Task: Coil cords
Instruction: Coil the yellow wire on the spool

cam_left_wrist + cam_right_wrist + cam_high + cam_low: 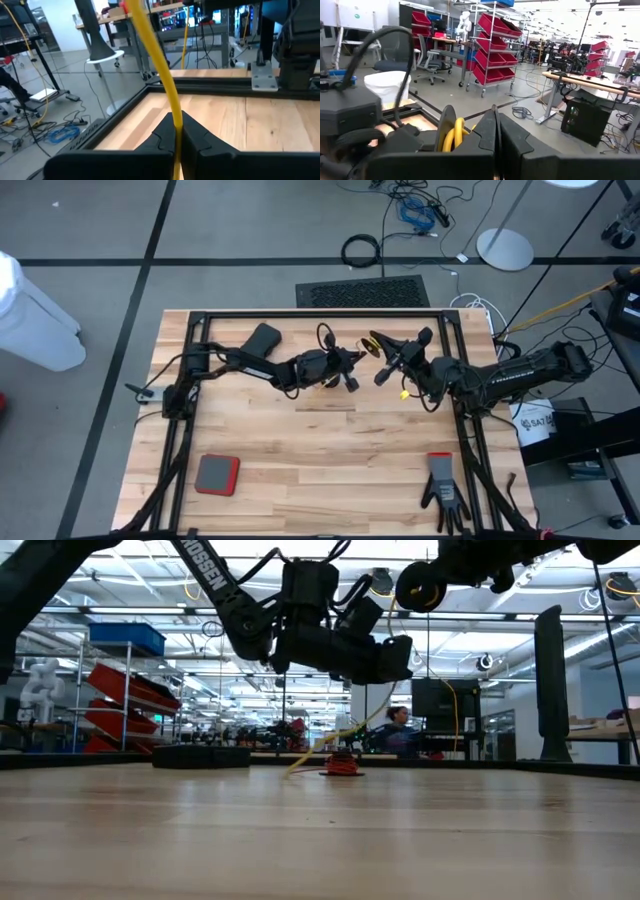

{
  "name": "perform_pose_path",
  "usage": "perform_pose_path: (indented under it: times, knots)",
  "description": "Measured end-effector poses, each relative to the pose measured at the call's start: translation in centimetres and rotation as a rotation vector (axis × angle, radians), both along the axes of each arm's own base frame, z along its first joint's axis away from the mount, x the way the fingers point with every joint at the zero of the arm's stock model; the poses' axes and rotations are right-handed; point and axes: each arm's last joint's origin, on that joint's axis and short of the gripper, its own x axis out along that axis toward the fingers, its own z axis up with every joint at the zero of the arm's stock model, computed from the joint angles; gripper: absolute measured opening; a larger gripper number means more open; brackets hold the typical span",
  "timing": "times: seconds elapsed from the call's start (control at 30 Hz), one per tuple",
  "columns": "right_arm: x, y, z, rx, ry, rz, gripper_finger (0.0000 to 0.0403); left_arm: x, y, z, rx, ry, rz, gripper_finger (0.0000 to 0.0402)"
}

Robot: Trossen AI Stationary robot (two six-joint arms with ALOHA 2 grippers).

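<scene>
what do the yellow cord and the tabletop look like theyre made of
Yellow cord: looks like smooth plastic-coated wire, going by its even glossy colour and the stiff, gentle curve it holds; the core is hidden. Tabletop: pale wood in a matte finish, with visible grain and joined strips like butcher block.

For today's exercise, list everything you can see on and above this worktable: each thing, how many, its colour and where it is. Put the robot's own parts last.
Table: one, pale wood with a black frame.
Yellow cord: one, pinched between the left gripper's fingers, running up and away above the table.
Reel: one, black with yellow cord wound on it, at the right gripper.
Orange cord: one small heap, far side of the table.
Grey pad with red edges: one, near left part of the table.
Glove: one, dark, near right part.
Left gripper: black, raised mid-table, fingers shut on the yellow cord.
Right gripper: black, raised beside it, fingers shut.
</scene>
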Motion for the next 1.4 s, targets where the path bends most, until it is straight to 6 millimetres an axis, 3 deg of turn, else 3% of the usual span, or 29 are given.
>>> perform_pose_path:
  times: [0.53,0.83,1.1,1.4]
  knots:
    - [1.4,-0.6,-0.4,0.071,-0.137,0.089,0.0000,1.2,0.1,0.6,-0.022,0.075,-0.041,0.0003]
    - [1.9,-1.9,-0.4,0.064,-0.194,0.014,0.0000,1.6,-1.0,1.1,-0.024,0.058,-0.092,0.0003]
    - [3.8,-3.8,-2.9,0.006,-0.064,-0.140,0.0000,2.3,-2.6,1.6,-0.032,0.095,-0.176,0.0003]
    - [4.2,-4.3,-4.3,0.011,0.040,-0.174,0.0000,2.2,-2.4,0.9,-0.025,0.167,-0.201,0.0003]
